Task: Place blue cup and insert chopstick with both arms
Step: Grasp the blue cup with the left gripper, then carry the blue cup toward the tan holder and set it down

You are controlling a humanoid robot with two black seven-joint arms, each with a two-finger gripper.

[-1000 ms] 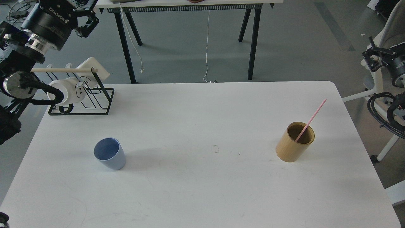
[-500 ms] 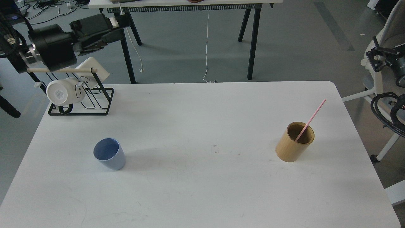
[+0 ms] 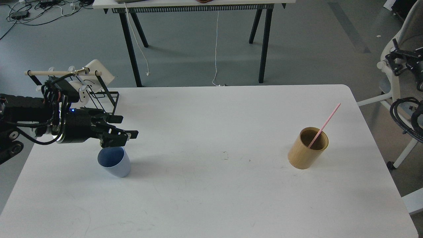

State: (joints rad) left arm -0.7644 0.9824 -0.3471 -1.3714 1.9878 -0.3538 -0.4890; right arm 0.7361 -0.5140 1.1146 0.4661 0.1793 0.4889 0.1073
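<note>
Left end effector (image 3: 120,128) has swung down over blue cup (image 3: 114,162), beside rack (image 3: 99,96).

Black rack (image 3: 99,102) crowds blue cup (image 3: 114,162) — elsewhere open.

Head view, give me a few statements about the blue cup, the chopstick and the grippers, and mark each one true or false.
1. The blue cup stands upright on the table. True.
2. The chopstick is in the blue cup. False: it leans in the bamboo holder.
3. The left gripper is open, just above the cup. True.
4. The right gripper holds the chopstick. False: it is off the table's right side, far from it.
</note>
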